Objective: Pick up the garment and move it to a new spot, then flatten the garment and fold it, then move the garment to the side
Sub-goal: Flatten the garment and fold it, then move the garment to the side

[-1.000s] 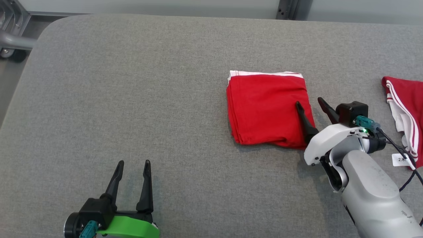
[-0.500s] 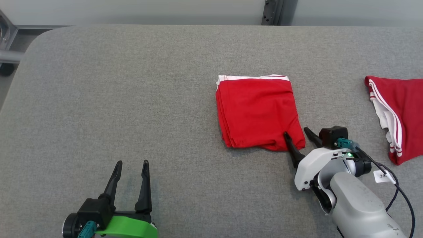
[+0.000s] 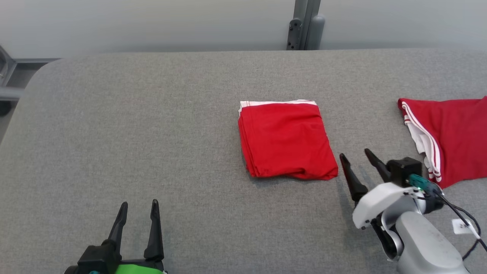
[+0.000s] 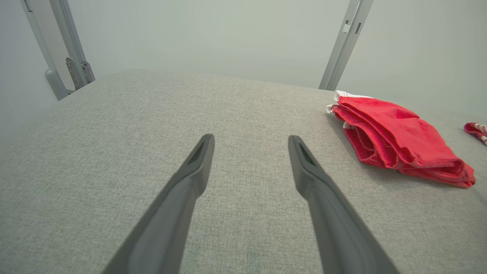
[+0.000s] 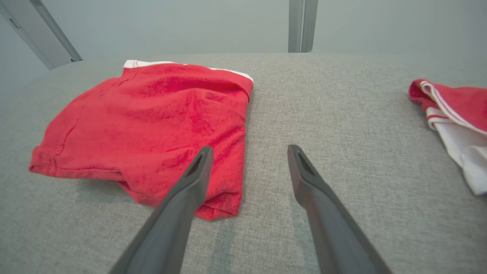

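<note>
A red garment [image 3: 285,140] with a white band along its far edge lies folded into a rough square on the grey padded table [image 3: 152,133]. It is also in the left wrist view as the folded garment [image 4: 395,140] at the right, and in the right wrist view as the garment [image 5: 152,121] ahead and left. My right gripper [image 3: 355,156] stands open just right of the fold's near right corner, holding nothing. Near the table's front left my left gripper [image 3: 139,205] is open and empty, far from the cloth.
A second red garment [image 3: 449,137] with white stripes lies folded at the table's right side, also seen as the striped garment [image 5: 452,118]. A white tag [image 3: 462,226] on a cable hangs by my right arm. A metal post [image 3: 304,24] stands behind the table.
My right gripper has drawn back off the folded garment to its right. The head camera has tilted, so the whole scene has shifted down and left.
</note>
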